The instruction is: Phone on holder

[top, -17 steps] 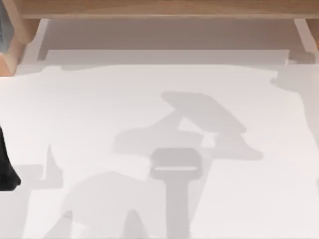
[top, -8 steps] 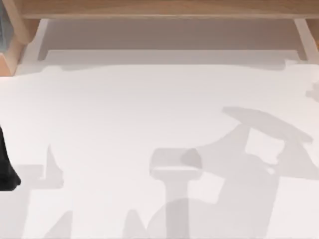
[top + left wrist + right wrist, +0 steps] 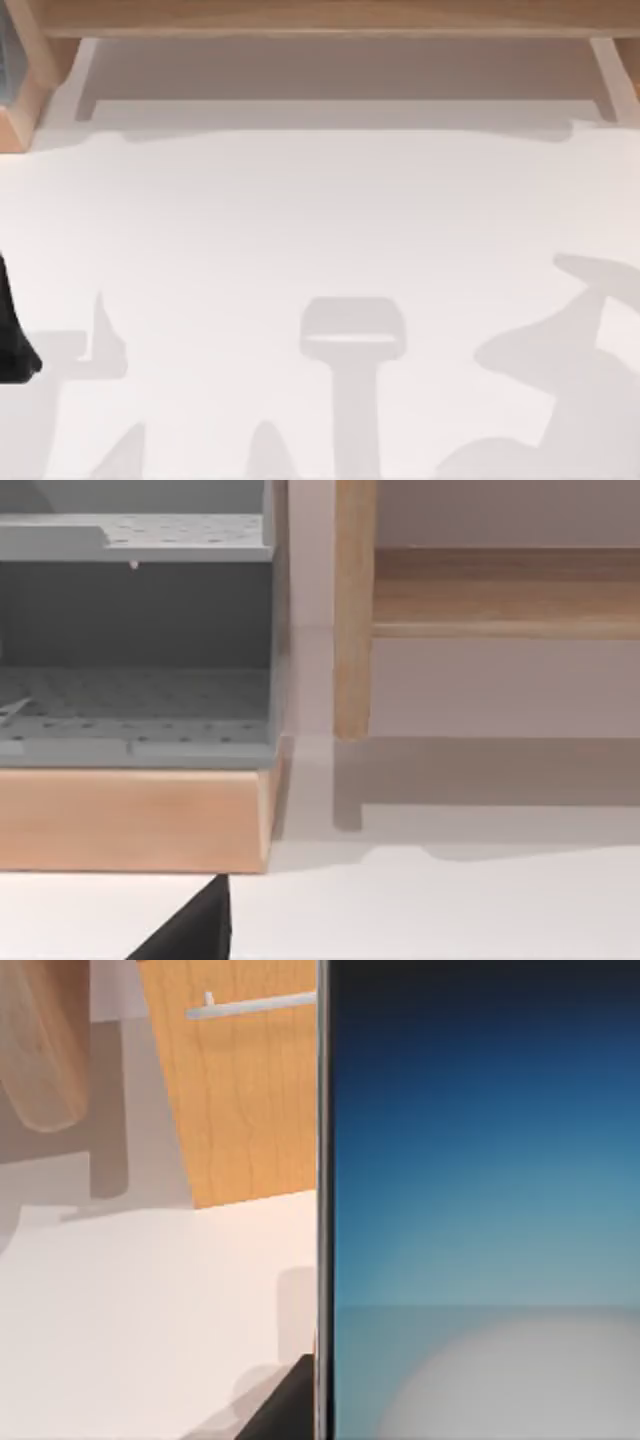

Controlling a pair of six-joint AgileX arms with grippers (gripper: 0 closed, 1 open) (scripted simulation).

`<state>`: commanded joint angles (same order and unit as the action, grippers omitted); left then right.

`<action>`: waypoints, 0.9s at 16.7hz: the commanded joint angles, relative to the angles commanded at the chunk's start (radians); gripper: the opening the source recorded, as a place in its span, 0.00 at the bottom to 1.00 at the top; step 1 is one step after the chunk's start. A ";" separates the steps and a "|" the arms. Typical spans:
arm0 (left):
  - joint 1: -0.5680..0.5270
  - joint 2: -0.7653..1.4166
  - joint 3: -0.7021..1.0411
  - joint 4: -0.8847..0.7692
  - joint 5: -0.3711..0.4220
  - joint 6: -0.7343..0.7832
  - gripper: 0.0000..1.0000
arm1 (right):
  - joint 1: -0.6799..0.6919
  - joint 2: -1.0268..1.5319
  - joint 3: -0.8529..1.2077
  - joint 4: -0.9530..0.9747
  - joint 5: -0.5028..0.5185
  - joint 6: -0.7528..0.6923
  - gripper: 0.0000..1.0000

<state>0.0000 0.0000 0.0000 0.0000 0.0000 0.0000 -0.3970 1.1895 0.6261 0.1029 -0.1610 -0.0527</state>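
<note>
The phone (image 3: pixel 480 1210) stands close in the right wrist view: blue screen with a white glow low down and a pale silver rim along its edge. One dark finger (image 3: pixel 288 1412) of my right gripper lies against that rim, and the phone hangs above the white table. In the top view, its shadow and the arm's (image 3: pixel 575 350) fall at the front right. I cannot make out the holder for certain; a pale grey block shape with a stem (image 3: pixel 352 330) lies at the front middle, perhaps only a shadow. My left gripper (image 3: pixel 12 340) is parked at the left edge.
A wooden rail (image 3: pixel 330 18) runs along the back of the table. A grey perforated shelf on a wooden base (image 3: pixel 135 810) stands at the back left beside a wooden post (image 3: pixel 352 610). A wooden panel with a white handle (image 3: pixel 250 1080) shows behind the phone.
The shadow of the right arm and the phone has slid from the table's middle to the front right. The left arm and the grey block shape have not moved.
</note>
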 joint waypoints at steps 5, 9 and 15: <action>0.000 0.000 0.000 0.000 0.000 0.000 1.00 | -0.002 -0.002 -0.004 0.002 0.000 -0.002 0.00; 0.000 0.000 0.000 0.000 0.000 0.000 1.00 | 0.004 0.010 0.009 0.008 0.011 -0.007 0.00; 0.000 0.000 0.000 0.000 0.000 0.000 1.00 | 0.038 0.164 0.054 0.110 0.052 -0.018 0.00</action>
<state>0.0000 0.0000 0.0000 0.0000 0.0000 0.0000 -0.3589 1.3533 0.6797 0.2132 -0.1086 -0.0710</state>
